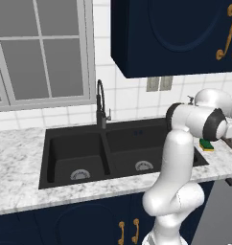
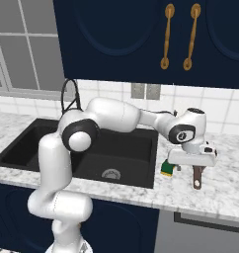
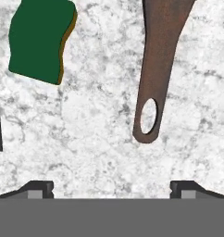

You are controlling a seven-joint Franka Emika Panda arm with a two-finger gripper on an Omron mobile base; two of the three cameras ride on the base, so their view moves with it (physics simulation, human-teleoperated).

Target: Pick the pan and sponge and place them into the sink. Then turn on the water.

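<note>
The pincer [image 2: 190, 163] hangs over the marble worktop [image 2: 225, 188] just right of the sink [image 2: 141, 170], its jaws spread apart and empty. Below it the pan handle [image 3: 158, 69] lies with its holed end toward the worktop's front edge. The sponge [image 3: 37, 39] lies green side up beside the handle, near the sink's right rim.
</note>
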